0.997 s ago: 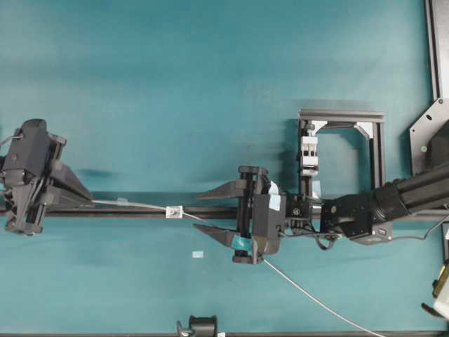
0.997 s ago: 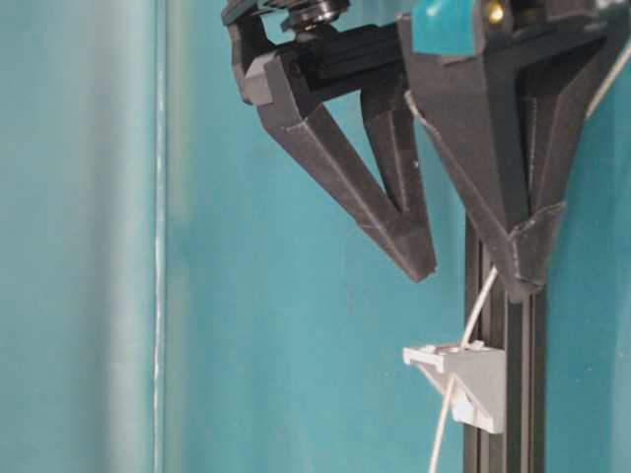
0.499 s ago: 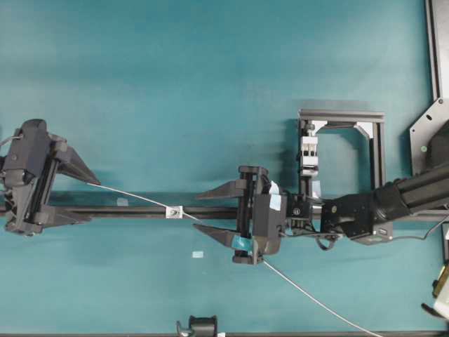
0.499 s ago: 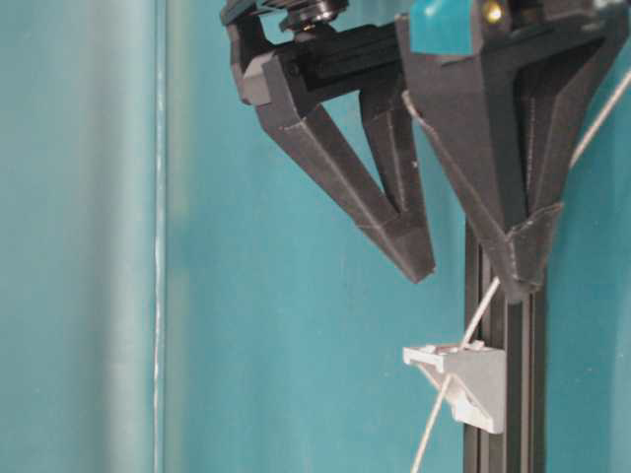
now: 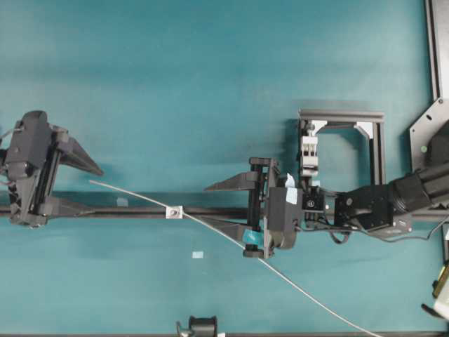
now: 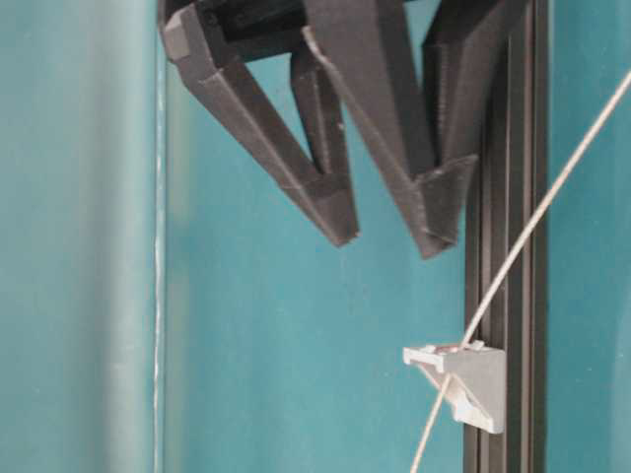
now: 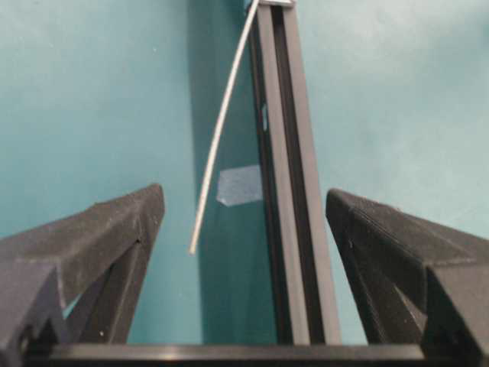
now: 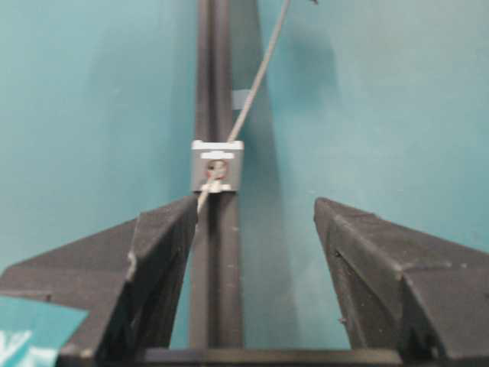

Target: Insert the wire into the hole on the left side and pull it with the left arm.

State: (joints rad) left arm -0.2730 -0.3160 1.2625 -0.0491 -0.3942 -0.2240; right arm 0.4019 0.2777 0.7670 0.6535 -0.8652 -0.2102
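Nearest the left wrist camera, the left arm (image 7: 244, 252) is seen with its jaws spread wide, where a second ago they were closed on the wire (image 7: 221, 130). The wire's free end is now left hanging loose between the two fingers, touching neither, just beside the black rail (image 7: 286, 191).

Further along the rail, the wire is shown passing through the hole (image 8: 216, 170) in the small silver block (image 5: 173, 211), so the threading is judged done. Since the release, the pulled length has sprung upward away from the rail in the overhead view and is no longer held taut.

Beyond the block, the right gripper (image 5: 217, 205) is found spread wide and empty, and has been drawn back a little from the block.

The pull is judged finished, or a fresh grasp is required if more wire is to be drawn.
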